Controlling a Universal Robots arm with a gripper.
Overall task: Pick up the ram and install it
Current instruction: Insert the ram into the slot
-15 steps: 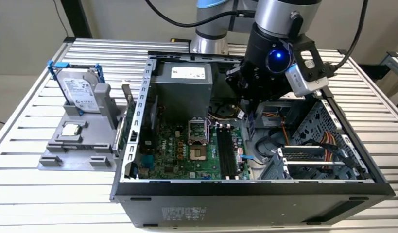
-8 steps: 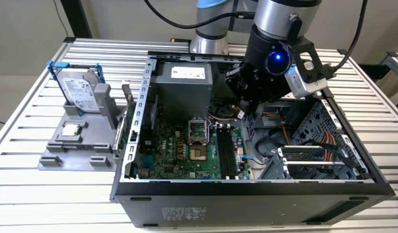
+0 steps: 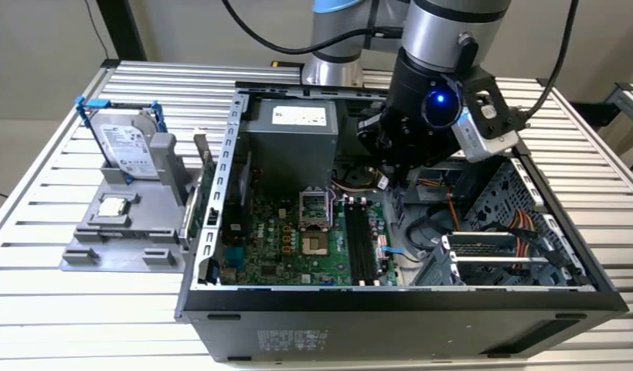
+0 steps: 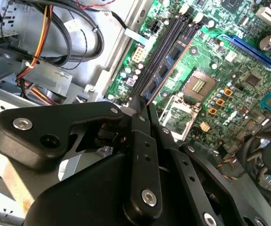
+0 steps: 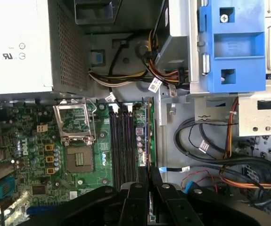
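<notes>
Beside the motherboard's (image 4: 229,80) slots, I am holding my gripper (image 4: 142,107) clamped on the ram (image 4: 166,70); picking looks done, seating is underway.

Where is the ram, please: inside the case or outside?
Inside: the ram hangs in the air beside the memory slots, held by the gripper; it is not yet seated.

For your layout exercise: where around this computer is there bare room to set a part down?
Bare slatted table lies in front of the grey holder and beside the case. Inside the case it is crowded: cables, motherboard, and the pincer at the ram.
</notes>
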